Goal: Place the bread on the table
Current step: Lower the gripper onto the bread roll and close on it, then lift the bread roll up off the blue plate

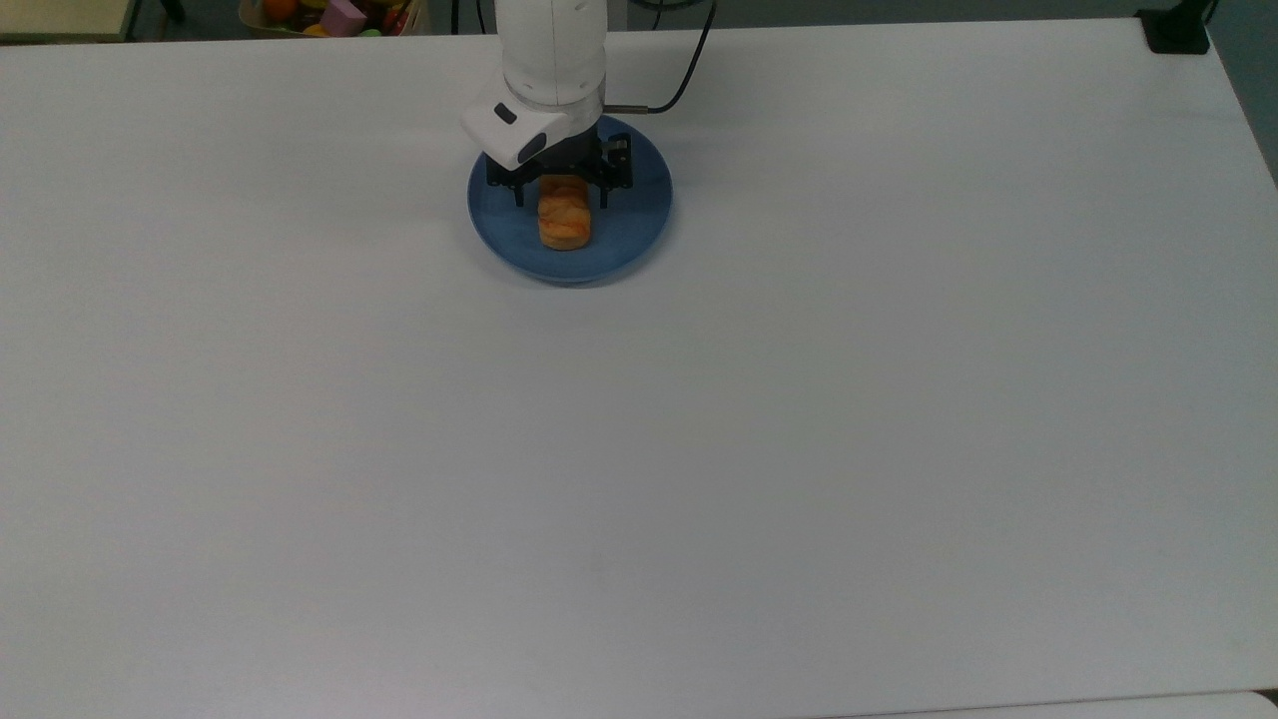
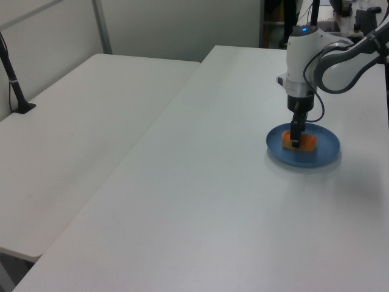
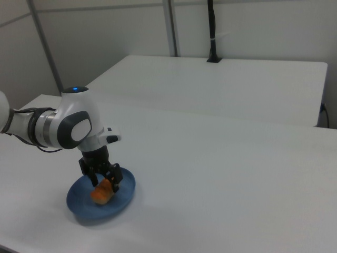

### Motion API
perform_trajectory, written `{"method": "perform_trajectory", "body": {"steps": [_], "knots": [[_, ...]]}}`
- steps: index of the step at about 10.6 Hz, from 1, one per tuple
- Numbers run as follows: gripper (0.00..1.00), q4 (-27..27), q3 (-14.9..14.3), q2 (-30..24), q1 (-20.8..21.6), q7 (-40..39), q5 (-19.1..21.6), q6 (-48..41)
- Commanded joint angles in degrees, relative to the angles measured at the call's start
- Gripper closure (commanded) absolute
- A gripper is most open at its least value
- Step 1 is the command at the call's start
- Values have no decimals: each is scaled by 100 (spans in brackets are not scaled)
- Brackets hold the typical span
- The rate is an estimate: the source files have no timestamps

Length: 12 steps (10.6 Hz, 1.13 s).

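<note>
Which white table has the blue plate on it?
The table under the arm. It carries the plate; the other table, on the left view's left, does not.

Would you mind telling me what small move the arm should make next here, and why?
Probably close the gripper on the bread. In the top view its open fingers stand on either side of the loaf's far end, low over the blue plate, and the bread has not yet left the plate for the table.
</note>
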Motion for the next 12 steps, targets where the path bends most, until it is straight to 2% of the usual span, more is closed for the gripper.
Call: {"method": "perform_trajectory", "body": {"steps": [1, 2, 3, 6, 9, 12], "knots": [[39, -55, -10, -19, 26, 0, -18, 150], [50, -55, -10, -2, 26, 0, -18, 150], [57, -55, -10, -2, 26, 0, -18, 124], [70, -37, -10, -159, 35, 0, -18, -60], [71, 68, -19, -580, 17, 0, -18, -691], [71, 777, -19, -827, -35, -8, -18, -1745]]}}
